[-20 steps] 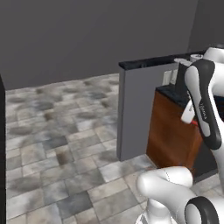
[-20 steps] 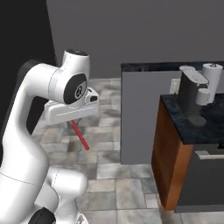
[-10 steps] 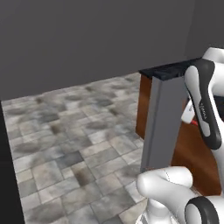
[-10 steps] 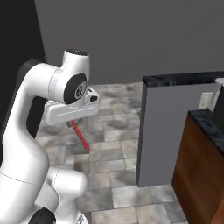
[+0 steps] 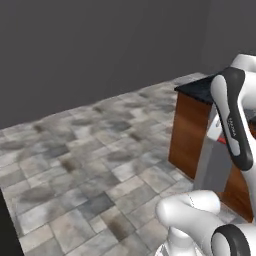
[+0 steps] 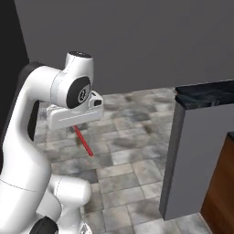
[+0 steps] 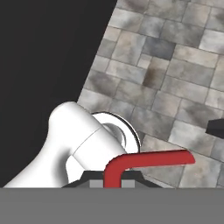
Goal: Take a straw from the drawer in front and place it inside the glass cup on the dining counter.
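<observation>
Straw-carrying is the step in hand: the dining counter point(image 6: 208, 96), a black-topped surface at the right of the right base view, is near, with no cup visible. The gripper point(image 7: 113, 183) has its jaws pinched on the red straw point(image 6: 83, 141), centre-left there. Next, probably finding the cup and lowering the straw in.

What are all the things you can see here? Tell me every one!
straw: one, bright red, hanging below the tool over the floor; its bent tip shows in the hand view.
dining counter: one, black stone top on a reddish-brown wooden base with a grey end panel, at the right.
floor: one, grey stone tiles, under everything.
wall: one, dark grey, behind the floor.
tool: one, white, shut on the straw.
arm: one, white with dark joints.
</observation>
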